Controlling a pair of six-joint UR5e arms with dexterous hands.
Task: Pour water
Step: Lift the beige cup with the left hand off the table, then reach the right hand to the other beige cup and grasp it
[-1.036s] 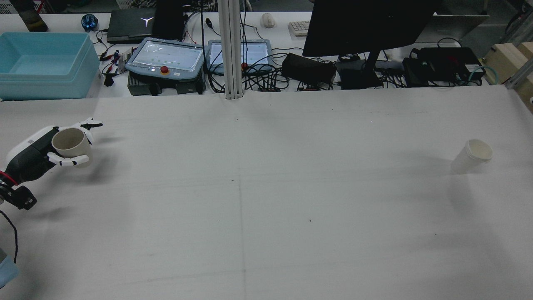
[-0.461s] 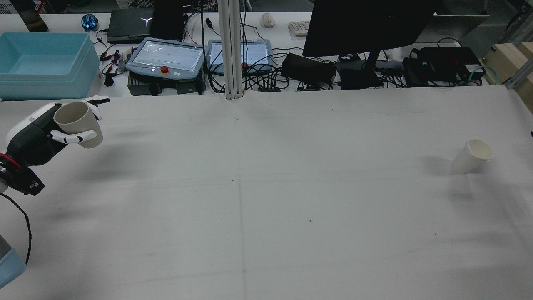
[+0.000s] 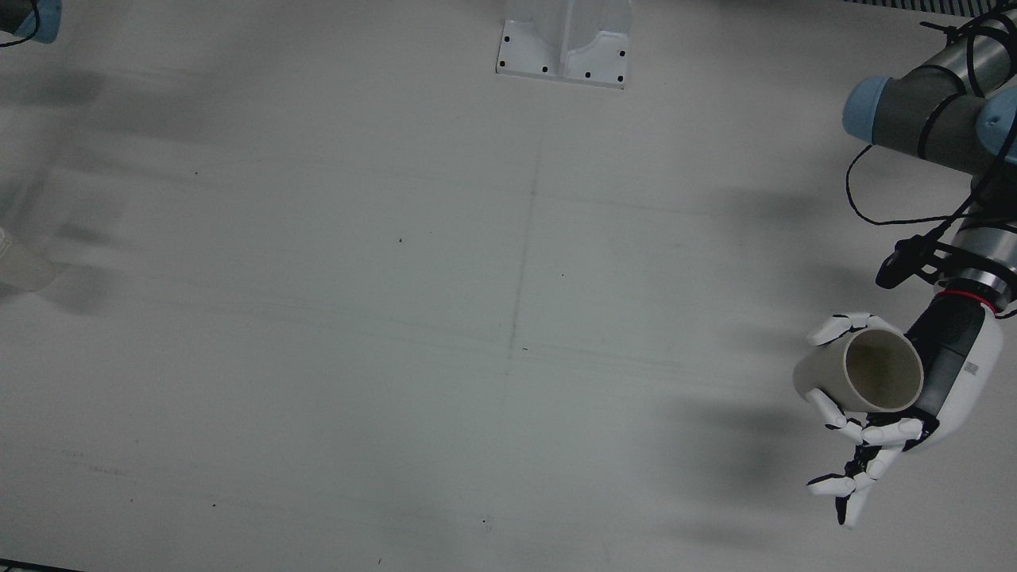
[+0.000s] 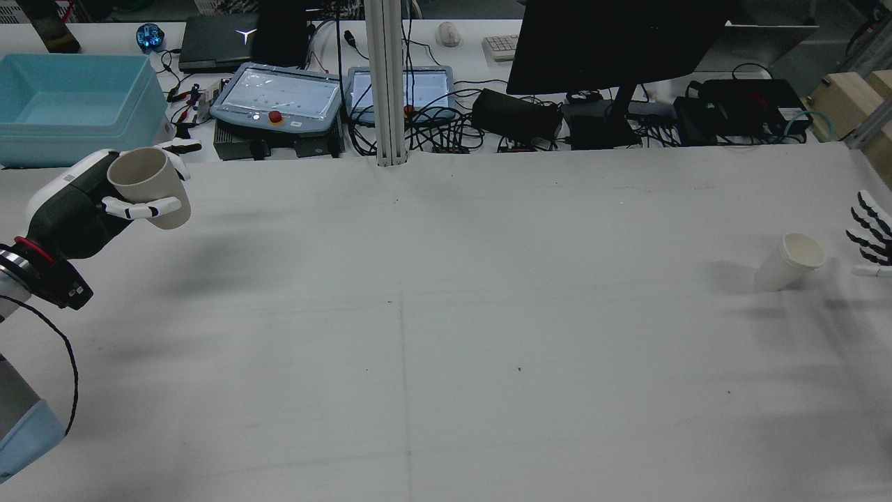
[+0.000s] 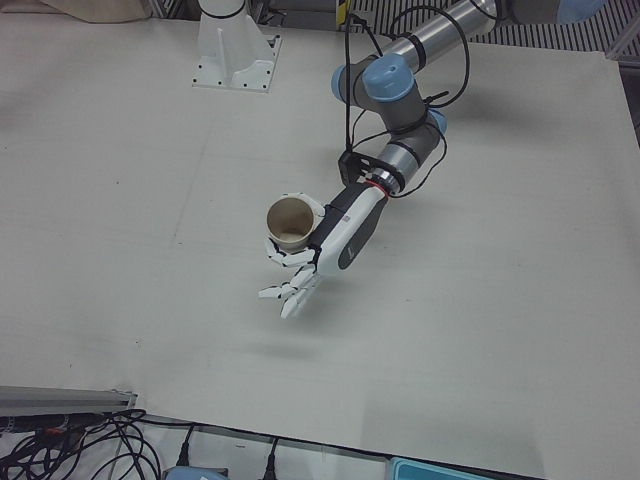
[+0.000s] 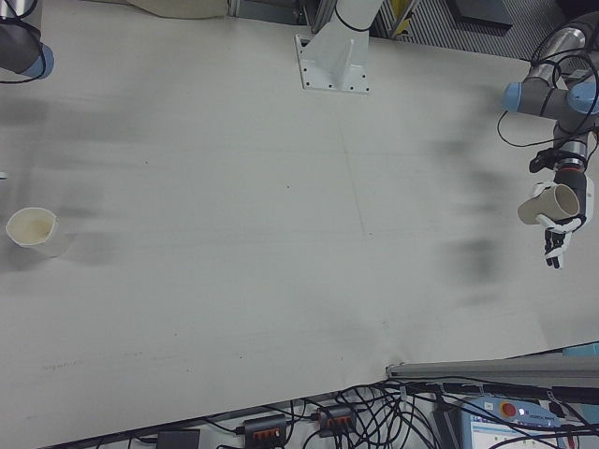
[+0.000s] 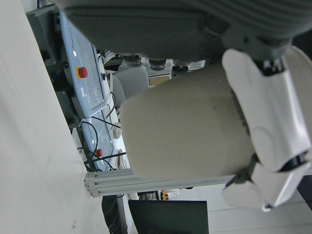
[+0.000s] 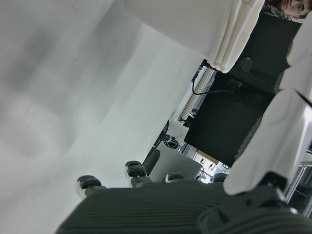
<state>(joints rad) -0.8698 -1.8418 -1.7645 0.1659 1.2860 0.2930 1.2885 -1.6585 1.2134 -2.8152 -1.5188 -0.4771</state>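
My left hand (image 4: 73,206) is shut on a beige paper cup (image 4: 148,185) and holds it above the table at the far left, mouth up and a little tilted. The cup also shows in the front view (image 3: 862,373), the left-front view (image 5: 292,225), the right-front view (image 6: 550,204) and the left hand view (image 7: 185,131). A white paper cup (image 4: 791,261) stands on the table at the right; it also shows in the right-front view (image 6: 33,229). My right hand (image 4: 867,233) is open with fingers spread, just right of the white cup and apart from it.
A teal bin (image 4: 70,104), two teach pendants (image 4: 279,97), a monitor (image 4: 613,42), cables and a metal post (image 4: 387,84) line the far edge. A white pedestal (image 3: 564,40) stands at the robot's side of the table.
My left hand has lifted the beige cup higher and carried it a little to the right. My right hand has come into view at the right edge beside the white cup.
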